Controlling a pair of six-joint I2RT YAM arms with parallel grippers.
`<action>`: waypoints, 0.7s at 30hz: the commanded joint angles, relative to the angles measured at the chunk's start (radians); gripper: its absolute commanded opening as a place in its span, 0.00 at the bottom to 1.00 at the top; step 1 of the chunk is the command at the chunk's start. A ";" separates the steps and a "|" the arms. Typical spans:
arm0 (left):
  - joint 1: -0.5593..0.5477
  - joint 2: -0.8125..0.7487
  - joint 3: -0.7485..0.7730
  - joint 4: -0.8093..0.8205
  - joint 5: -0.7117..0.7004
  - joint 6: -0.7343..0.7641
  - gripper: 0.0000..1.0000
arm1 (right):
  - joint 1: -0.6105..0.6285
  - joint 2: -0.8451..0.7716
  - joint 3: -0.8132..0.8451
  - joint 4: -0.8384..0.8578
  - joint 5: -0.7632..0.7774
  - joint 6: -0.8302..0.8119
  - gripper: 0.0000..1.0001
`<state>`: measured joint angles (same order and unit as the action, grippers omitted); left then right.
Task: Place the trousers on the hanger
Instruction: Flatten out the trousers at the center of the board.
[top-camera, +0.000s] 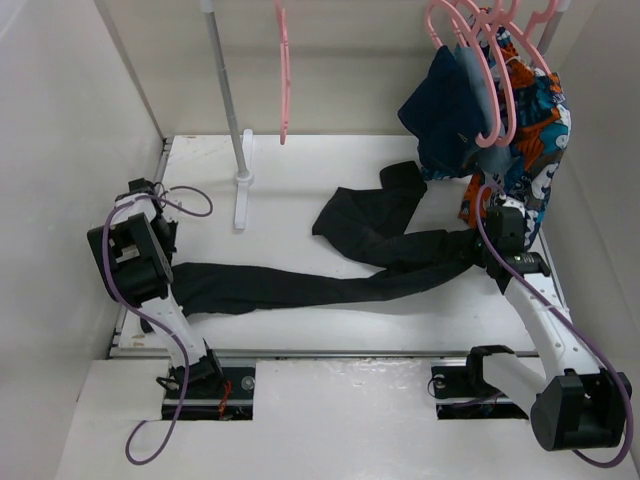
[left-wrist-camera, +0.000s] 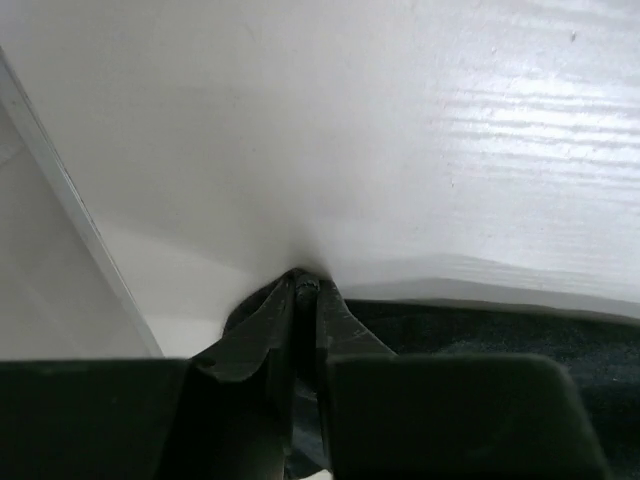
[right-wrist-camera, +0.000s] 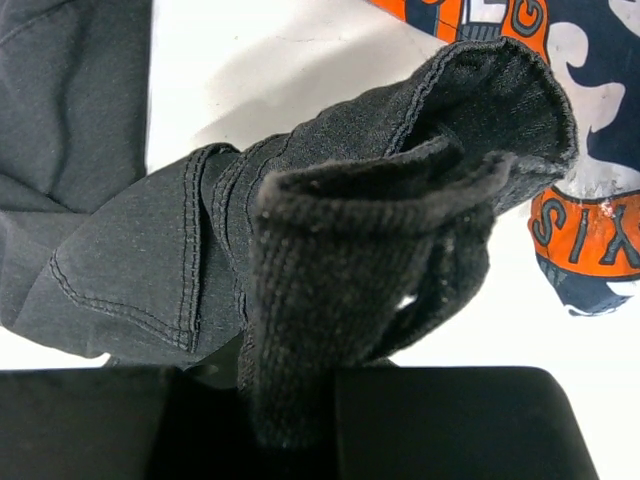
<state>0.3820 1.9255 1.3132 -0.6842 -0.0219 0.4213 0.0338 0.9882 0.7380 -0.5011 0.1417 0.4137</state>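
As both hands clenched, trousers (top-camera: 330, 270) lay short of hanger (top-camera: 284, 80)

With the left hand (left-wrist-camera: 305, 290) pinching one leg end and the right hand (right-wrist-camera: 290, 400) gripping a ribbed band opposite, the trousers stretched left-to-right across the table (top-camera: 300, 180); the hanger hung beyond, somewhat nearer the left hand

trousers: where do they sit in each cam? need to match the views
Top external: the trousers stretch across the middle of the table, one leg end at the left tool, the far end at the right tool.
Left wrist: bottom edge, a black fold pinched in the left tool.
Right wrist: centre and left, a ribbed band bunched in the right tool.
Shared landmark: the white table.
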 joint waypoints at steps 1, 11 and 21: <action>0.021 0.010 -0.046 -0.057 0.039 0.034 0.00 | -0.009 0.004 0.054 0.074 0.029 -0.019 0.00; -0.018 -0.177 0.473 -0.072 0.051 0.043 0.00 | -0.086 0.101 0.302 0.118 -0.045 -0.079 0.00; -0.018 -0.480 0.022 0.035 -0.200 0.238 0.00 | -0.132 -0.081 0.048 0.069 -0.024 0.127 0.00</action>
<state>0.3492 1.4376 1.5295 -0.6201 -0.0727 0.5644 -0.0860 0.9474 0.8680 -0.4145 0.0757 0.4511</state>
